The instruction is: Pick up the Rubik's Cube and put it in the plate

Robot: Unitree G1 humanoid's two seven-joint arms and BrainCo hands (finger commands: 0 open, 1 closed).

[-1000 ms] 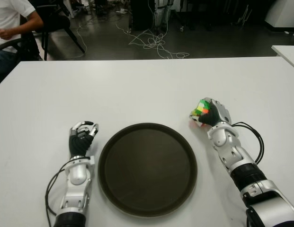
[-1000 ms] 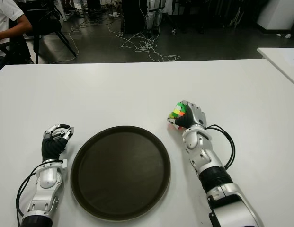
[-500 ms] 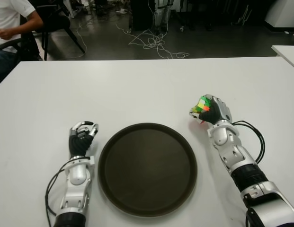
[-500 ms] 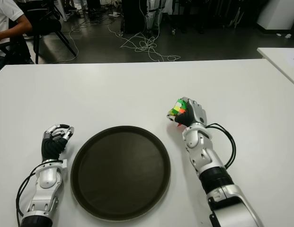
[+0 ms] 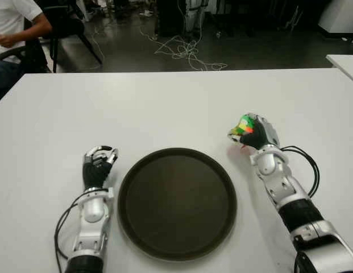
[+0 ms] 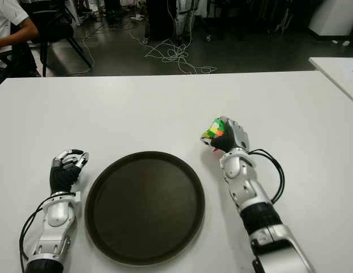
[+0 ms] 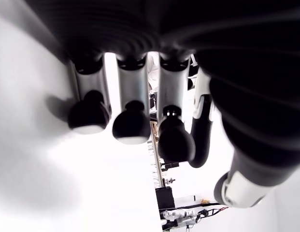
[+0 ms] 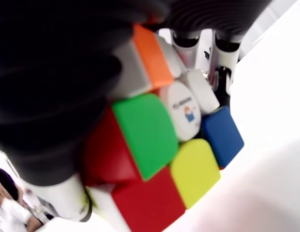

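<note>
Multicoloured Rubik's Cube (image 5: pixel 242 126), half-hidden in clenched right hand (image 5: pixel 257 133); left hand (image 5: pixel 96 168) curled empty; white table (image 5: pixel 165 108), cabled floor (image 5: pixel 182 48).

The right hand (image 5: pixel 257 132) wraps the Rubik's Cube (image 5: pixel 243 126) so that only a few green, yellow and orange tiles show past its fingers in the eye views, and whether the cube's underside touches the table (image 5: pixel 165 108) cannot be told. In the right wrist view the cube (image 8: pixel 164 140) is close and blurred, with its upper part covered by the dark palm. At the far left a seated person (image 5: pixel 14 28) is cut off by the picture's edge.
</note>
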